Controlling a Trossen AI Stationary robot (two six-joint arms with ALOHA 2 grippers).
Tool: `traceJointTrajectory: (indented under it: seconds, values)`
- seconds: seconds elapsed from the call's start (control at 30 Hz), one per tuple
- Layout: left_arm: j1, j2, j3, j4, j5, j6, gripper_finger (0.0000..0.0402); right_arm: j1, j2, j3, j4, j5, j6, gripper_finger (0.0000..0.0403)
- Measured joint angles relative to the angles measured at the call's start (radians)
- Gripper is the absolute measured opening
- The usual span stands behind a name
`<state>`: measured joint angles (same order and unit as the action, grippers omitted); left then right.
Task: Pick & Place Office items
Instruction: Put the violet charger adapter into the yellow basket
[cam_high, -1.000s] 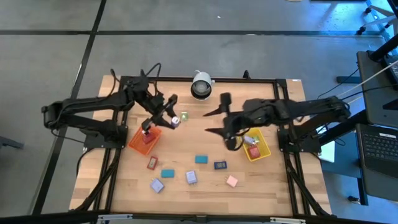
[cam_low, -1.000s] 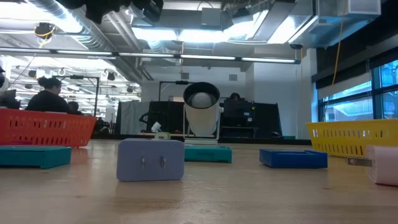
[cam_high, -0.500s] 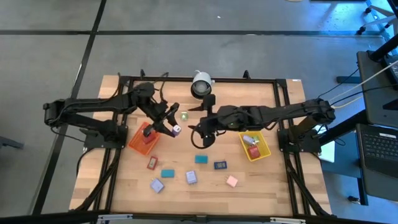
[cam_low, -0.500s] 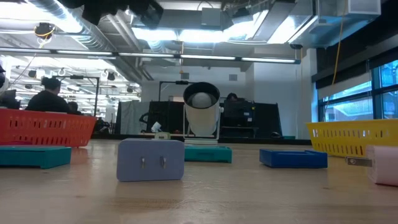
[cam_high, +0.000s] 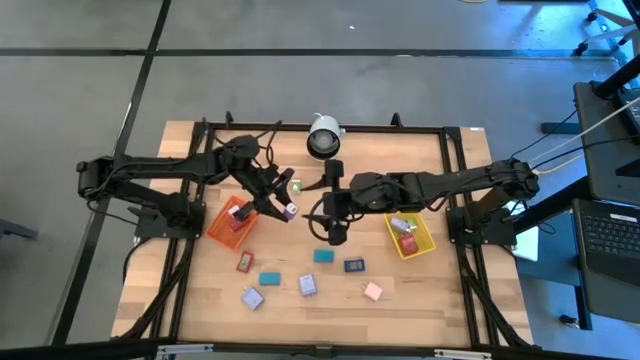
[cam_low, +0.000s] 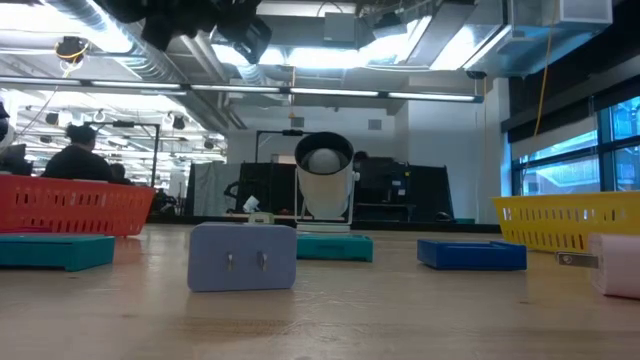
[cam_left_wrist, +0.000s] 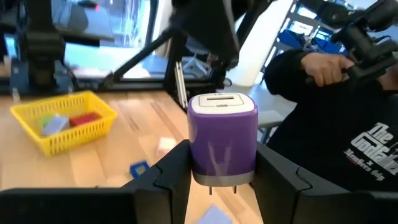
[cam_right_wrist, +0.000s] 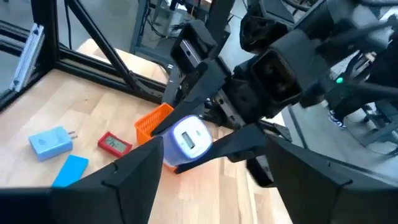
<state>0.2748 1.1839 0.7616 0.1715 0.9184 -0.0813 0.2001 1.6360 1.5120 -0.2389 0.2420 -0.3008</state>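
A purple charger block (cam_left_wrist: 222, 140) with a white face (cam_right_wrist: 189, 140) hangs above the table's middle, with my left gripper (cam_high: 287, 208) shut on it. My right gripper (cam_high: 318, 212) stands open just to the charger's right and faces it, touching nothing. More office items lie on the wood nearer the front: a red one (cam_high: 245, 262), two teal ones (cam_high: 270, 279) (cam_high: 324, 256), two lavender ones (cam_high: 252, 298) (cam_high: 308, 285), a dark blue one (cam_high: 354, 265) and a pink one (cam_high: 373, 291). A green one (cam_high: 296, 186) lies farther back. My left gripper pinches the charger's two opposite side walls (cam_left_wrist: 198, 163) between its two fingers (cam_left_wrist: 177, 171). The fingers come about level from the table's left. The charger is upright, its metal prongs (cam_left_wrist: 224, 186) pointing down, and it is lifted clear of the table.
The orange tray (cam_high: 228, 224) holds a red item below the left gripper. The yellow tray (cam_high: 412, 236) on the right holds some items. A white camera (cam_high: 322, 135) stands at the far edge. A person in a dark shirt (cam_left_wrist: 336, 124) is beyond the table.
My right gripper has swung from beside the yellow tray toward the table's left, sunk and rolled, and now faces the charger. My left gripper has sunk a little toward the near edge with the charger still in its hold.
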Motion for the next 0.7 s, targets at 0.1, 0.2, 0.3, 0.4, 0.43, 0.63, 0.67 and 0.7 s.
traceJointTrajectory:
  seconds: [0.1, 0.2, 0.3, 0.4, 0.43, 0.63, 0.67, 0.7]
  values:
    - [0.002, -0.001, 0.000, 0.050, 0.015, -0.024, 0.0134, 0.000, 0.025, 0.002, 0.027, -0.010, 0.003, 0.0289]
    - [0.011, -0.002, 0.000, 0.105, 0.018, -0.050, 0.0134, 0.000, 0.070, 0.000, 0.044, -0.018, -0.016, 0.0295]
    - [0.017, -0.002, 0.000, 0.121, 0.023, -0.066, 0.0134, 0.002, 0.106, -0.001, 0.064, 0.059, -0.054, 0.0299]
    - [0.018, -0.002, 0.000, 0.121, 0.018, -0.066, 0.0134, 0.010, 0.111, -0.001, 0.103, 0.133, -0.085, 0.0299]
    - [0.018, -0.002, 0.000, 0.123, 0.020, -0.066, 0.0134, 0.013, 0.111, -0.001, 0.118, 0.135, -0.096, 0.0300]
    - [0.018, -0.002, 0.001, 0.134, 0.018, -0.070, 0.0134, 0.019, 0.110, -0.001, 0.156, 0.134, -0.101, 0.0300]
    - [0.018, -0.002, 0.001, 0.136, 0.018, -0.072, 0.0134, 0.018, 0.110, -0.001, 0.157, 0.140, -0.101, 0.0300]
    - [0.018, -0.002, 0.001, 0.139, 0.017, -0.072, 0.0134, 0.018, 0.110, -0.001, 0.159, 0.143, -0.103, 0.0300]
